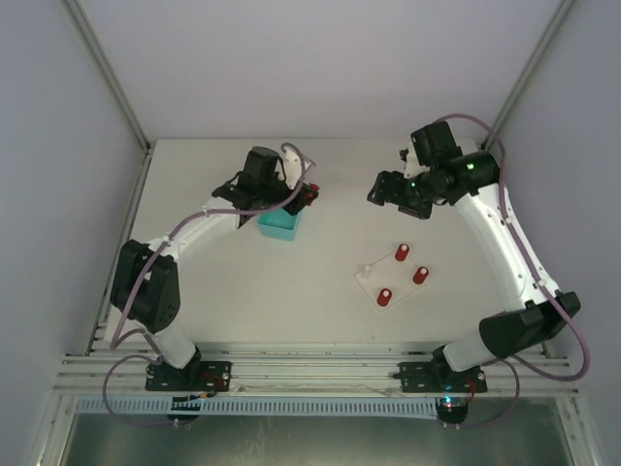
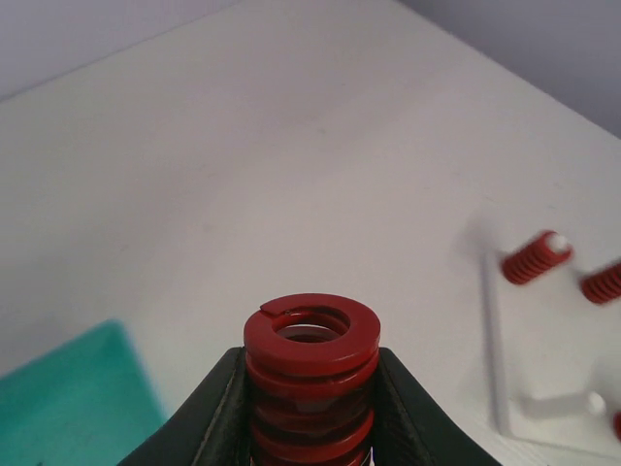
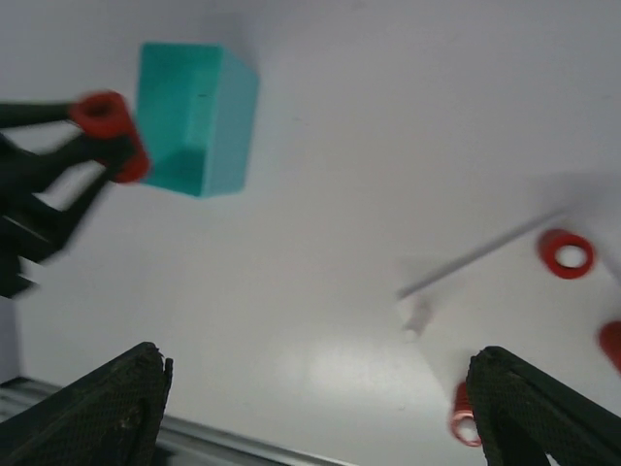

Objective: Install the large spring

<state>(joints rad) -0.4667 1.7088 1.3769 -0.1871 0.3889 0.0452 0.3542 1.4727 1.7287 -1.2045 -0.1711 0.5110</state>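
Nearest the arm bases, the table (image 1: pixel 291 291) carries a white plate (image 1: pixel 374 280) lying a little right of centre and turned at an angle. Three small red springs (image 1: pixel 403 252) stand upright on the plate, well apart from each other. The right wrist view also shows one bare white peg (image 3: pixel 415 316) near the plate's edge, with nothing on it. Farther back and to the left sits a teal box (image 1: pixel 278 223), well apart from the plate. Just beyond the box, by its far right corner, the left hand (image 2: pixel 310 388) pinches the large spring (image 2: pixel 310 354) between its two dark fingers (image 2: pixel 225 413). The fingers press on opposite sides of the coils, and the spring's open top ring sticks out past the fingertips. From the left wrist view the spring is held up off the table, with the corner of the box low on the left and the plate off to the right. Across from it, at about the same depth on the right side, the right hand (image 3: pixel 315 383) hangs above the table with its fingers spread wide and nothing between them. It faces toward the box and the held spring, and the plate lies below it on the near side.
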